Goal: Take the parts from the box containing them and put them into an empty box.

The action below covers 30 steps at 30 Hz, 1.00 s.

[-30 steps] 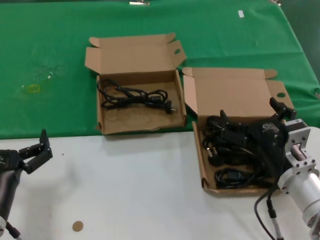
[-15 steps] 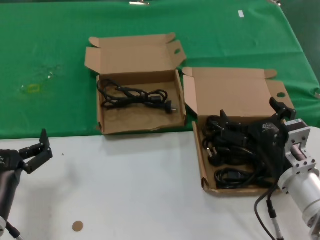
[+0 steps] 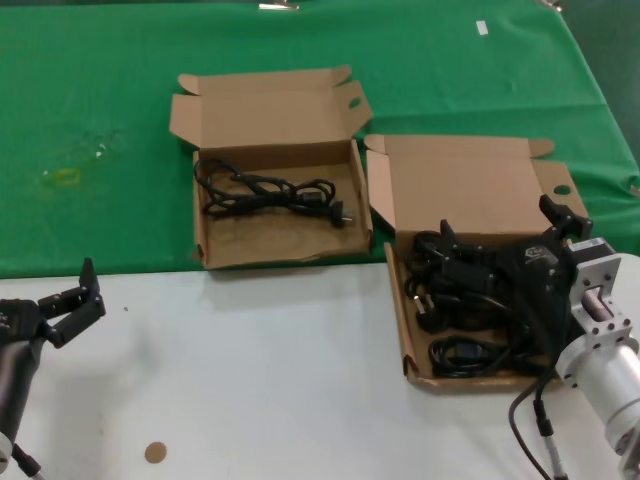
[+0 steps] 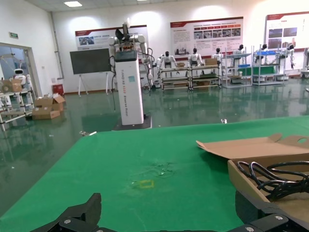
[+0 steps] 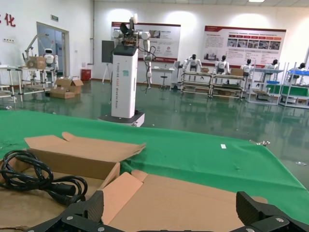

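The box containing the parts (image 3: 410, 345) lies at the right, lid open, with several black cables (image 3: 462, 300) piled in it. My right gripper (image 3: 498, 226) is open and hovers over that pile, holding nothing; in the right wrist view (image 5: 171, 215) its jaws stand wide before the brown lid (image 5: 193, 198). The other box (image 3: 270, 252) lies farther back to the left and holds one coiled cable (image 3: 270, 192), which also shows in the right wrist view (image 5: 34, 176) and the left wrist view (image 4: 270, 176). My left gripper (image 3: 80, 302) is open and idle over the white table at the near left.
Both boxes sit on or at the edge of a green cloth (image 3: 90, 120) covering the far half of the table. The near half is white table (image 3: 260, 380) with a small brown disc (image 3: 154, 452). A yellowish mark (image 3: 62, 177) is on the cloth at far left.
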{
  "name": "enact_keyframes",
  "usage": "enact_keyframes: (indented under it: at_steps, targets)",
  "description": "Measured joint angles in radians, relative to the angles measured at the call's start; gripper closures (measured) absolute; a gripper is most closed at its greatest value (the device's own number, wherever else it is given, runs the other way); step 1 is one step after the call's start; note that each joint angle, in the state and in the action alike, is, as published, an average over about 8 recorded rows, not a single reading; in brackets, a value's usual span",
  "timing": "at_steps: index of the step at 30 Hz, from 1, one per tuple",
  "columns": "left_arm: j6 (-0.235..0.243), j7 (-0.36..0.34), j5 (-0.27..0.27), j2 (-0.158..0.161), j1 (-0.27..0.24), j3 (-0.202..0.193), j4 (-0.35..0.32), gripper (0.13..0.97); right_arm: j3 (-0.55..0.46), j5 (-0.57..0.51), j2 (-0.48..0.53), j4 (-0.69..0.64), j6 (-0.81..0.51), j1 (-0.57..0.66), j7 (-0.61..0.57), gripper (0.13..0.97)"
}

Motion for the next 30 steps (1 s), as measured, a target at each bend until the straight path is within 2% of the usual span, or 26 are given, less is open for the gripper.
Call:
enact_keyframes:
  at_steps: [30]
  targets:
    - [0.0,0.0,0.0,0.0,0.0,0.0,0.0,0.132,0.0,0.0,0.0,0.0,0.0,0.0,0.0,0.129]
